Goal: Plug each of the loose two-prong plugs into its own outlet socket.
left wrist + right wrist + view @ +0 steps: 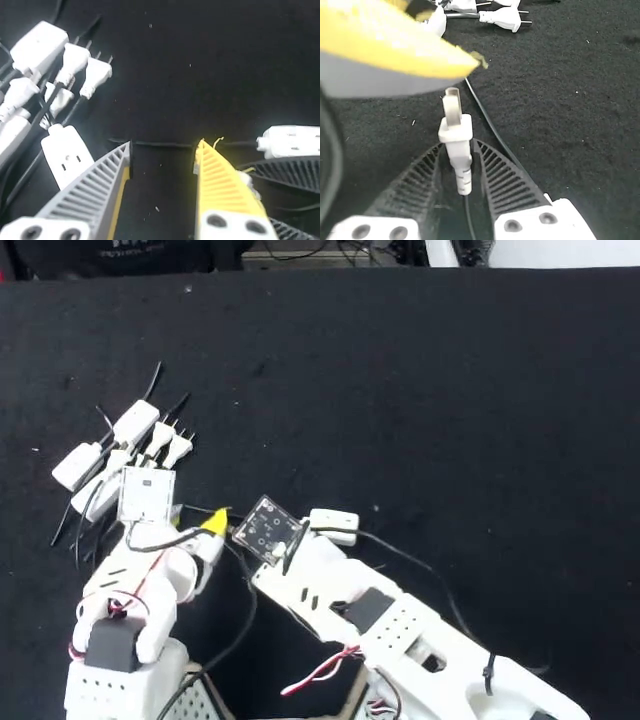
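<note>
Your right pincer [456, 150] grips one plug [455, 131] not yet socketed, your left pincer [163, 145] hangs released, and other plugs [178, 450] lie loose near the bench's left edge.

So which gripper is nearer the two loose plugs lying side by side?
Left. The left gripper is close to the two loose plugs; the right gripper is farther off, holding a separate plug.

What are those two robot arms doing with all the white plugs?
The right gripper holds one white plug, prongs pointing toward the left gripper, which is open and holding nothing. More loose plugs and outlet sockets lie in a heap on the black table by the left arm. The held plug is not in a socket yet.
</note>
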Controlling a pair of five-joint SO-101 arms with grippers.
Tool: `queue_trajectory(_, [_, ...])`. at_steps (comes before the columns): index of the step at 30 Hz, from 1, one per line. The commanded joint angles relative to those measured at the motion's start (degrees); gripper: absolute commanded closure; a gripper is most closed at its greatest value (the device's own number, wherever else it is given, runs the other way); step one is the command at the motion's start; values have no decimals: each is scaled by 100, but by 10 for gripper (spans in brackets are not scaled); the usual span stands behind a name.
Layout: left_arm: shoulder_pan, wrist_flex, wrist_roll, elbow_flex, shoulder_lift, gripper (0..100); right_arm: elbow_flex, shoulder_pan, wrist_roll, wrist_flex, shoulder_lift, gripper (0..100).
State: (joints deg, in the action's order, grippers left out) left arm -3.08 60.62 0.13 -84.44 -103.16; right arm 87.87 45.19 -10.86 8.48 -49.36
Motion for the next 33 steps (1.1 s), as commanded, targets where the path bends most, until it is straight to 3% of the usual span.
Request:
queue_trajectory(1, [-75, -26, 0, 479, -44, 787, -84, 246, -35, 18, -13, 988])
queue_trajectory(6, [-136, -246, 220, 312, -44, 787, -66, 431, -35, 26, -13, 988])
queue_trajectory(13, [-136, -220, 220, 127, -44, 787, -198, -26, -18, 26, -31, 988])
queue_trajectory(20, [-136, -264, -149, -101, -44, 787, -207, -18, 18, 26, -198, 988])
queue_trajectory(33, [-136, -264, -158, -101, -44, 787, 303, 273, 18, 1644, -2949, 988])
